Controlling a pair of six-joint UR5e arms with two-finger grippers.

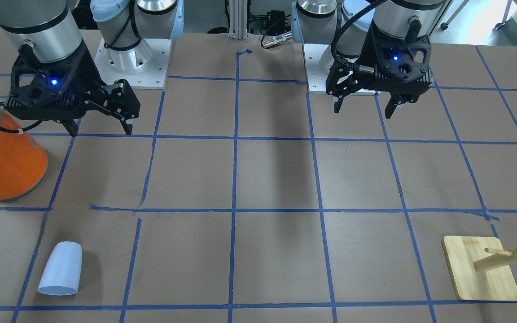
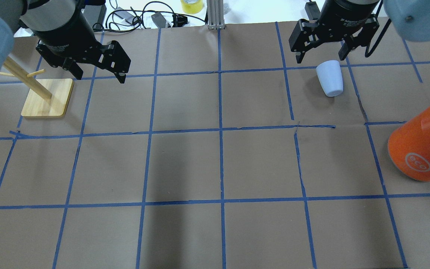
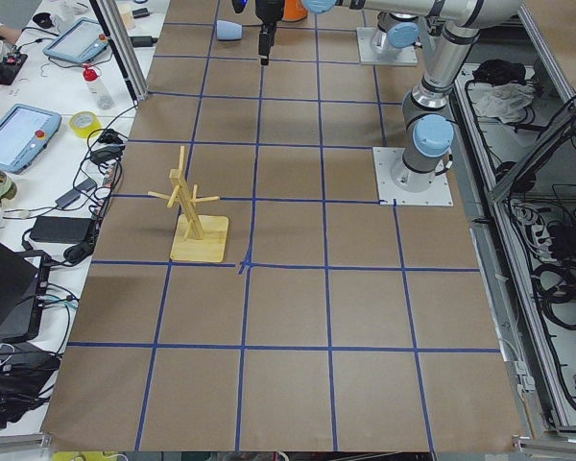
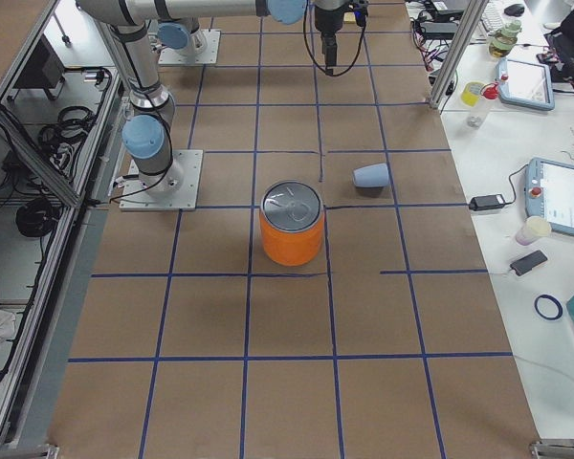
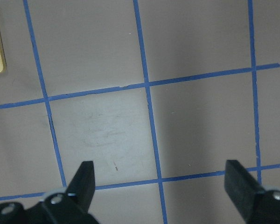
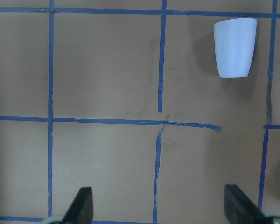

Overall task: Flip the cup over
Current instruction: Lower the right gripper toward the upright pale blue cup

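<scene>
The cup (image 1: 61, 268) is a small pale blue-white tumbler lying on its side on the brown table, far from the robot's base. It also shows in the overhead view (image 2: 330, 78), the right side view (image 4: 371, 175) and the right wrist view (image 6: 234, 46). My right gripper (image 1: 101, 131) is open and empty, held high above the table, with the cup ahead of it and off to one side (image 6: 161, 205). My left gripper (image 1: 363, 112) is open and empty, high over bare table (image 5: 163, 182).
A large orange can with a silver top (image 1: 5, 157) stands on the right arm's side, between the cup and the robot (image 2: 420, 145). A wooden peg stand on a square base (image 1: 480, 269) stands on the left arm's side (image 2: 47, 97). Blue tape lines grid the table.
</scene>
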